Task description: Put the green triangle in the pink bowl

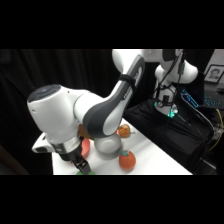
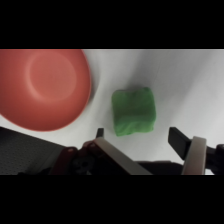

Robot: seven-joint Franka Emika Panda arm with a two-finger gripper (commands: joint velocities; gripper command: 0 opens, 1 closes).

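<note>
lying flat on table, green triangle [image 2: 133, 111] looks squarish, soft, end effector [image 2: 150, 150] fingers apart

A white table [image 1: 155, 150] is shown before black drapery [image 1: 45, 67], with a black-covered bench [image 1: 170, 130] at its far side, lit by a small teal light [image 1: 172, 114].

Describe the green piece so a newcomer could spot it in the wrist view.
Find the pink bowl filling the upper left. On the bare white table just right of it, apart from its rim, lies the green triangle, above the open gripper: the only green thing, small and soft-looking.
</note>
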